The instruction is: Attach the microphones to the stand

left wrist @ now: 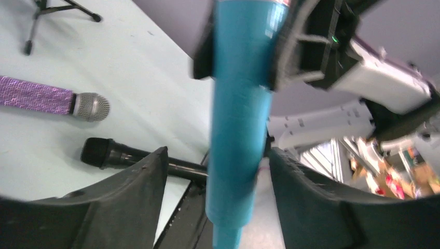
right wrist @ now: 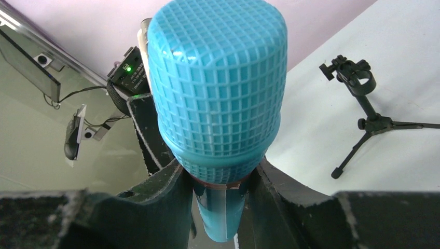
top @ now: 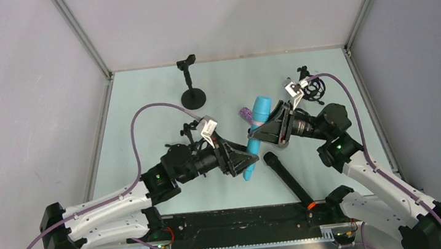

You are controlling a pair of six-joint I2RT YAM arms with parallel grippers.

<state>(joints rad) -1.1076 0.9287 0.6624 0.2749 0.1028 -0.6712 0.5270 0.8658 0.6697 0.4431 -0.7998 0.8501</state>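
The light blue microphone point(top: 257, 132) hangs tilted above the table, grille point(right wrist: 218, 88) toward the back. My right gripper point(top: 260, 134) point(right wrist: 220, 171) is shut on its neck, just under the grille. My left gripper point(top: 247, 162) point(left wrist: 218, 153) stands open around the lower handle point(left wrist: 238, 119), with a gap on the left side. The purple glittery microphone point(left wrist: 36, 96) and the black one point(top: 289, 179) point(left wrist: 111, 154) lie on the table. A black stand point(top: 191, 83) with a round base and a clip on top stands at the back.
A small tripod stand point(top: 312, 88) point(right wrist: 358, 104) sits at the right behind the right arm. Another tripod point(top: 190, 131) point(left wrist: 52, 10) stands by the left wrist. Grey walls enclose the pale green table point(top: 142, 108).
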